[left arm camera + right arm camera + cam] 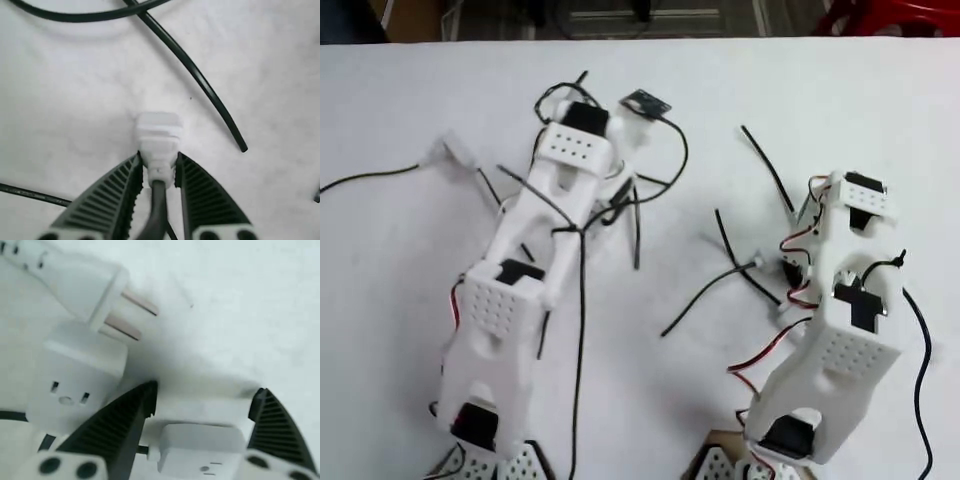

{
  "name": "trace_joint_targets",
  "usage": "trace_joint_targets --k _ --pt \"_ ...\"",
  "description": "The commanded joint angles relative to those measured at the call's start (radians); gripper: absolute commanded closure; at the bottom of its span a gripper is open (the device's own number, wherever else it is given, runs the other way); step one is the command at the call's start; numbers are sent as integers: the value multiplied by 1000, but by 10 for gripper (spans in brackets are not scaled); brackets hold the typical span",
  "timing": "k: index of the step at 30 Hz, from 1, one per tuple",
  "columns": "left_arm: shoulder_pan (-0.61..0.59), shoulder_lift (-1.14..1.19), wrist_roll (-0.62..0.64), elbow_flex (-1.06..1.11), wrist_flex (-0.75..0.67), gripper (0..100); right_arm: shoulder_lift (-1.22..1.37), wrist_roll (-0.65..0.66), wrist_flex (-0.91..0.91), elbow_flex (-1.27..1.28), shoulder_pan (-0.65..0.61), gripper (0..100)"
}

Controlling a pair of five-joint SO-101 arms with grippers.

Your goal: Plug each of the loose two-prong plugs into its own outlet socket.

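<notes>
On table (70, 85), left pincer (159, 170) clamping connector (159, 134), right pincer (206, 390) agape

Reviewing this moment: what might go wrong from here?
1. The left end effector pinches the white connector only at its cord end, so it may pivot when pushed.
2. The right end effector stands open around one socket; a second socket sits close beside one finger, and closing may nudge it and the nearby loose plug.
3. Black cables lie across an arm and may snag.
</notes>
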Motion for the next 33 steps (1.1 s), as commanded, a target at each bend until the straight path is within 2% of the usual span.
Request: trace_joint_targets --k 1,9,16,23,25,30,33 --pt "-16 -25 -11 -6 -3 974 7 -2 -12 8 -39 683" --pt "12 -12 -6 14 -9 974 7 -2 -12 8 -39 683" --pt "7 4 -9 161 -140 974 7 -2 -12 8 -39 683" --pt "5 -7 -23 161 -135 959 7 -2 -12 8 -39 683" --pt "-1 -13 -63 137 -104 910 7 -2 -12 8 -39 683" --pt "-21 -45 -55 68 -3 694 7 -2 -12 8 -39 683" --pt "-21 -45 -101 64 12 648 7 -2 -12 8 -39 683"
